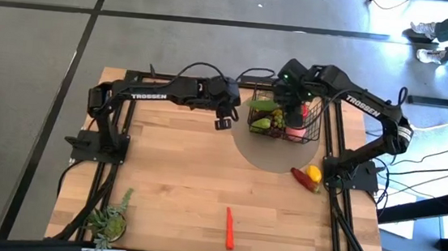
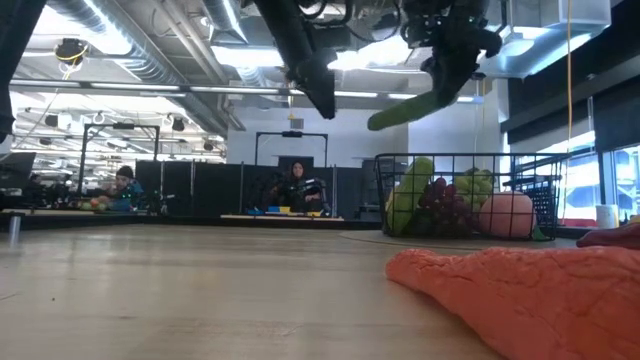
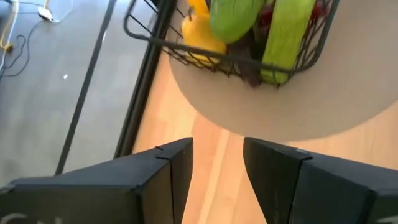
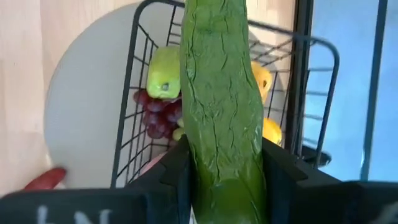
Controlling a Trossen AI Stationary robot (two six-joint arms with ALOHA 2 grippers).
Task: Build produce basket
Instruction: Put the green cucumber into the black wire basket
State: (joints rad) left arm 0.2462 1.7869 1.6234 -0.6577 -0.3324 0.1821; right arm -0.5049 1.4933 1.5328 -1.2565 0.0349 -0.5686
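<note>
The black wire basket (image 1: 318,127) stands on a round grey mat (image 1: 264,155) at the far right of the table. It holds green and dark grapes (image 2: 440,205), a pink peach (image 2: 508,214) and other produce. My right gripper (image 4: 224,180) hangs above the basket, shut on a green cucumber (image 4: 221,93). My left gripper (image 3: 217,168) hovers just left of the basket, open, with nothing between its fingers. An orange carrot (image 1: 230,228) lies near the front edge. A red pepper (image 1: 299,175) and a yellow lemon (image 1: 314,174) lie right of the mat. My right gripper pinches the cucumber between its two fingers, on its two sides near one end (image 4: 219,163). The fingers come from above, pointing steeply down, and the cucumber runs on past them. It is lifted clear, hanging tilted above the basket, its free end (image 2: 380,122) lower.
A leafy potted plant (image 1: 110,223) stands at the near left corner. Black frame rails (image 1: 332,143) run along the table's sides and far edge. Bare wood lies across the table's middle and left. People sit at desks in the room beyond the table.
</note>
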